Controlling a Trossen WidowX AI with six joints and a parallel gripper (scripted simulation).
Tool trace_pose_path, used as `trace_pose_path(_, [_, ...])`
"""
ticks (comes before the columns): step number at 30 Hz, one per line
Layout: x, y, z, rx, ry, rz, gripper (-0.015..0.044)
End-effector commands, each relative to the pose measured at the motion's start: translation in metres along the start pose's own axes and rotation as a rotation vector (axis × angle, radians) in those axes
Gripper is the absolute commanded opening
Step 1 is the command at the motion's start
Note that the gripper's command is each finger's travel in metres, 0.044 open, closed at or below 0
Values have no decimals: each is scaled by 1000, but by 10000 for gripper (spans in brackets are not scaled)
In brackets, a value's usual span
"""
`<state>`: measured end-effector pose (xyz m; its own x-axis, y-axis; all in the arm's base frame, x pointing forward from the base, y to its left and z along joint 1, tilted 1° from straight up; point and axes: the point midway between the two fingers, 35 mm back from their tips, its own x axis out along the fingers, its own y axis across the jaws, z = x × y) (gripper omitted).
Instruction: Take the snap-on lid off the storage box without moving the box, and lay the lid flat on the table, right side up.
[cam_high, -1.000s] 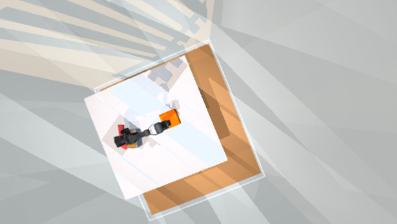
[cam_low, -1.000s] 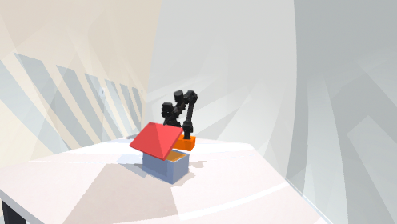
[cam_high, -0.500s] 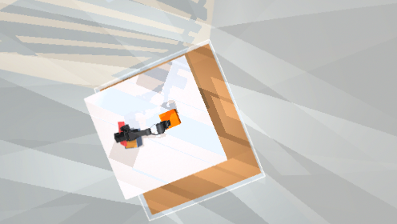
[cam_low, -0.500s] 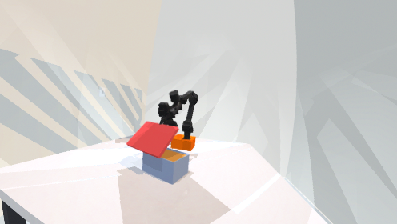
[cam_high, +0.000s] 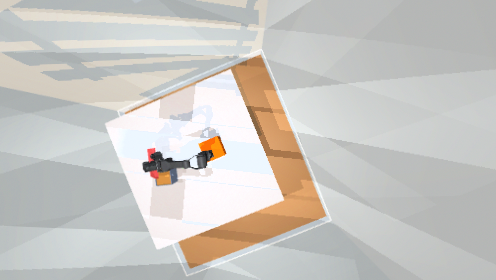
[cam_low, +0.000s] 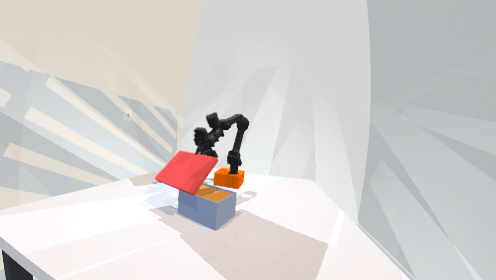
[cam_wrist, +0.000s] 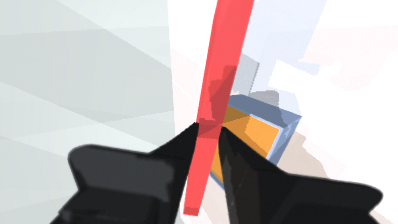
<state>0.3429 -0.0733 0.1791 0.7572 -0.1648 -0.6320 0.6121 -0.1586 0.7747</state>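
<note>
The red lid (cam_high: 151, 152) (cam_low: 187, 171) (cam_wrist: 227, 45) is off the storage box and steeply tilted in the air. In the exterior view it is above the box's left part, overlapping it in view. My gripper (cam_wrist: 208, 129) is shut on the lid's edge, with one finger on each face; its fingertips are hidden behind the lid in the exterior view. The blue-grey storage box (cam_high: 173, 176) (cam_low: 207, 212) (cam_wrist: 287, 122) stands upright on the table, open at the top, and its inside is orange-coloured. Whether the lid touches the box cannot be told.
The arm's base stands on an orange block (cam_high: 212, 148) (cam_low: 228, 179), behind the box in the exterior view. The white table (cam_high: 225, 100) (cam_low: 125, 220) has its near left edge at the lower left of the exterior view. Shadows fall across the tabletop.
</note>
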Motion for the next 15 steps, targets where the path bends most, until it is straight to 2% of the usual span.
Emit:
trace_pose_path(1, [-4,3,9,-5,4,17,0])
trace_pose_path(15, [-6,1,37,-7,3,17,0])
